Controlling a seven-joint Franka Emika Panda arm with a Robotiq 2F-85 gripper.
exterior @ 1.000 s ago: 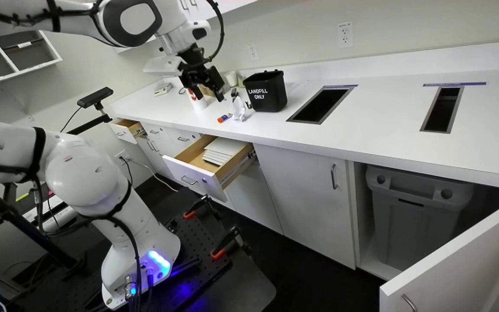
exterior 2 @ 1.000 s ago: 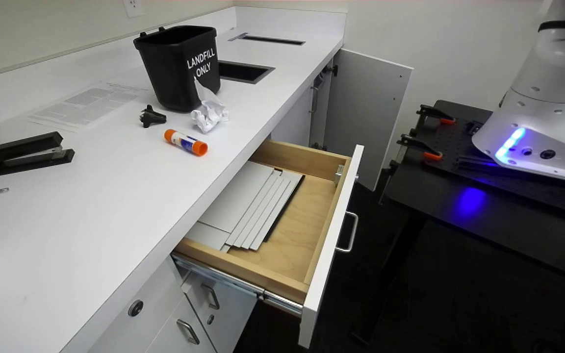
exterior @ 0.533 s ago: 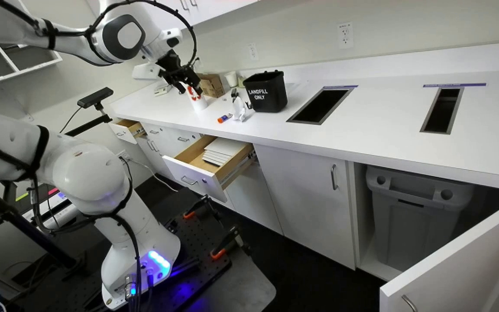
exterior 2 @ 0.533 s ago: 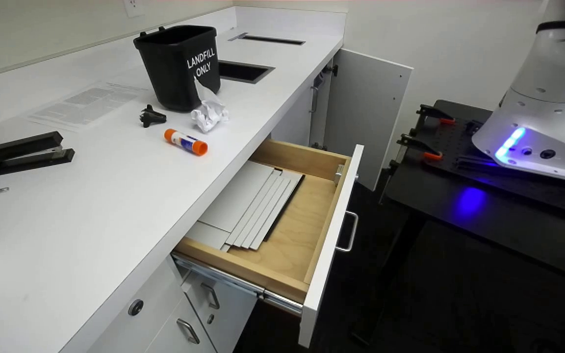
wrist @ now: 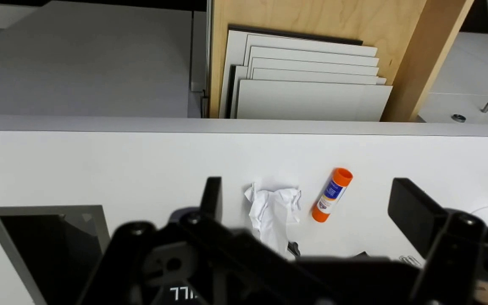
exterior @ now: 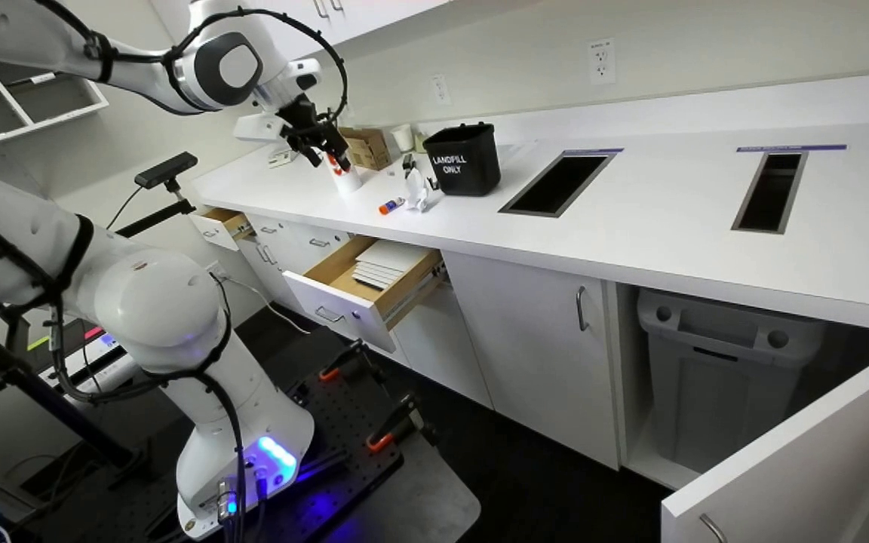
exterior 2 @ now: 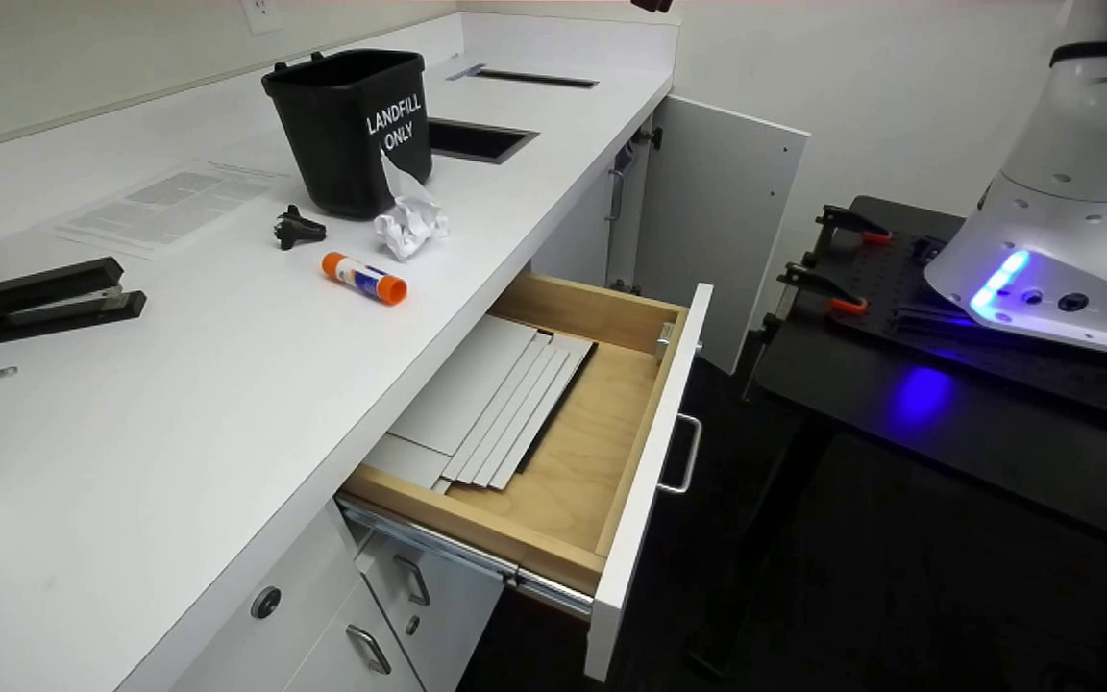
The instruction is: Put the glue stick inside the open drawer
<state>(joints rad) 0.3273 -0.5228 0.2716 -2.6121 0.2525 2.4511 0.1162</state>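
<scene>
The glue stick, orange-capped with a blue and white label, lies on the white countertop in both exterior views (exterior: 391, 205) (exterior 2: 364, 279). It also shows in the wrist view (wrist: 331, 195). The open drawer, with tan wooden sides and white front, is pulled out below the counter edge in both exterior views (exterior: 344, 275) (exterior 2: 597, 452). White panels lie in it, and it shows at the top of the wrist view (wrist: 324, 15). My gripper (wrist: 307, 190) is open and empty, above the counter. The glue stick appears between its spread fingers (wrist: 413, 207), not touched. In an exterior view the gripper (exterior: 331, 160) hangs high.
Crumpled paper (exterior 2: 409, 221) lies close beside the glue stick. A black bin (exterior 2: 352, 135), a staple remover (exterior 2: 298, 229) and a stapler (exterior 2: 35, 298) stand on the counter. The counter has rectangular cut-outs (exterior: 559, 183). A cabinet door (exterior 2: 726, 221) stands open.
In an exterior view my gripper has moved left, then slightly back right. A dark tip of it has come in at another exterior view's top edge. The glue stick and drawer have not moved.
</scene>
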